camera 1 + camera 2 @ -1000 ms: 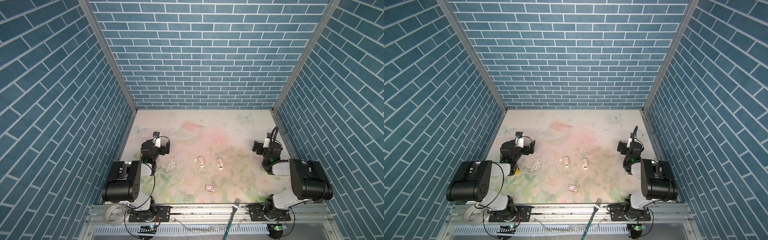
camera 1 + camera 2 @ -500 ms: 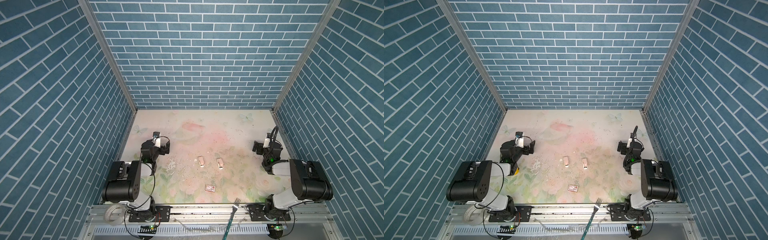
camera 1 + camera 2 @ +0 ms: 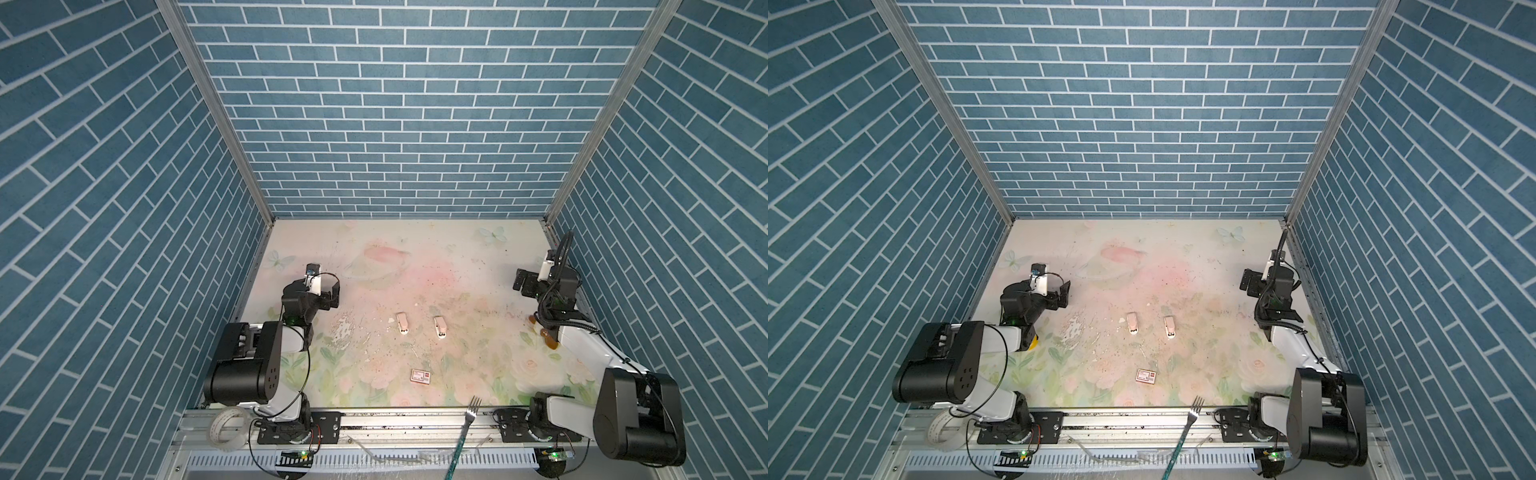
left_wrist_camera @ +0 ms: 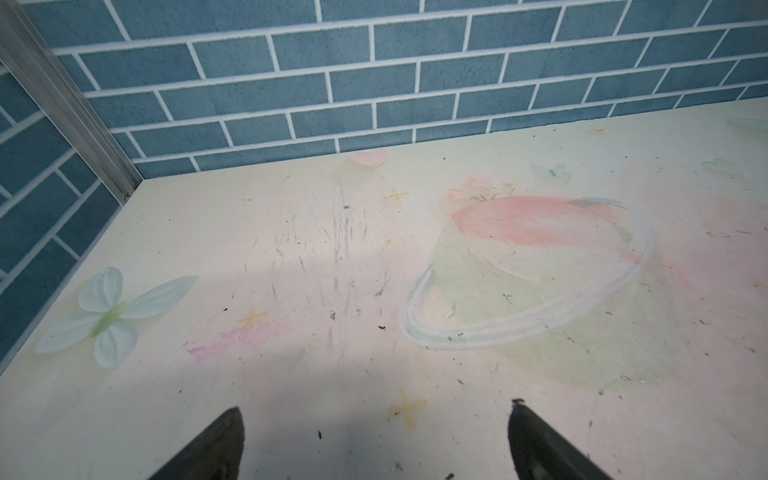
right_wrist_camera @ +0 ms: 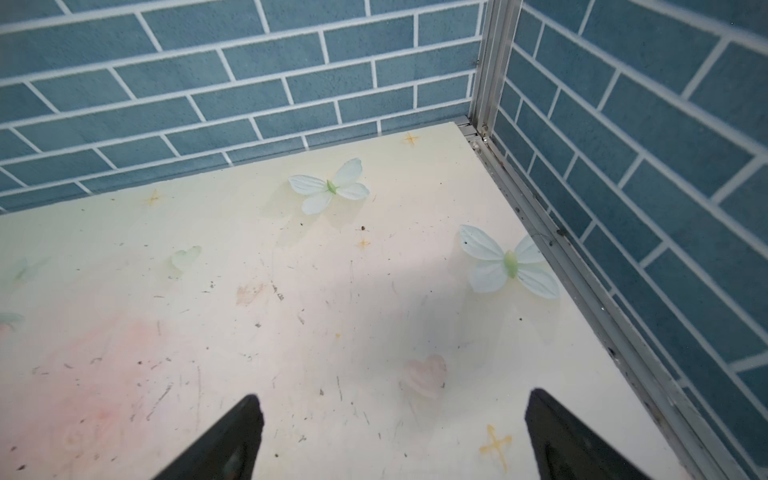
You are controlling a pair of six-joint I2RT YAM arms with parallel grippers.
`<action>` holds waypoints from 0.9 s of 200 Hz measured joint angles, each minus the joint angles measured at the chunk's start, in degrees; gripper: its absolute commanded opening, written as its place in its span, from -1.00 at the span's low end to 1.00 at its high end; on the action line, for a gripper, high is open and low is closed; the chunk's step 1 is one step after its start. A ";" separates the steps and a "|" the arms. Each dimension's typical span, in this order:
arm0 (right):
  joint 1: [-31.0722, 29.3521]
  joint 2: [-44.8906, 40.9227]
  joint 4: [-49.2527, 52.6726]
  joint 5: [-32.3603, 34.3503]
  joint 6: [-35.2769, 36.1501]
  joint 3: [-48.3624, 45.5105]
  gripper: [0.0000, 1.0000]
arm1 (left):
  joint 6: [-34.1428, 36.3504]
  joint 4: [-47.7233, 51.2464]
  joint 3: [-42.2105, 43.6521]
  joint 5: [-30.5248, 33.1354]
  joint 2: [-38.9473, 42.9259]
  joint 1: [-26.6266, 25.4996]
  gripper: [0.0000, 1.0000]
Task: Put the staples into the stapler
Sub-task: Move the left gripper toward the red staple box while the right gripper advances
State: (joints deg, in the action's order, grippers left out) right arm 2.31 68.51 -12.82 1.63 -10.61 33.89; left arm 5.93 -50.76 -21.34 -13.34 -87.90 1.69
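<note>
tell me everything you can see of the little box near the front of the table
The box is a small flat rectangle, pale on top with a red patch at one end; its print is too small to read. It lies flat, slightly askew, on the table near the front edge, alone. Only the table touches it.

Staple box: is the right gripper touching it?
Apart. Both top views show wide bare table between the right gripper and the staple box.
</note>
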 measured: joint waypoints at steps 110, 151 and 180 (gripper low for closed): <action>0.00 -11.37 26.32 -16.20 -15.85 11.43 0.98 | 3.41 33.92 -12.26 -2.10 19.65 0.00 0.99; 0.00 -11.58 35.30 -20.06 -16.79 14.56 0.98 | 6.34 56.02 -20.50 -2.47 25.94 0.00 0.99; 0.00 -16.11 39.01 -22.34 -17.90 14.08 0.98 | 9.49 69.29 -25.88 -3.15 29.83 0.00 0.99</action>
State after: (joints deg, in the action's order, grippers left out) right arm 2.31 52.40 26.20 -20.71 -28.51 47.97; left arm 15.42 18.52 -47.22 -16.49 -58.06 1.69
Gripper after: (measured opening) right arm 0.989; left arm 0.995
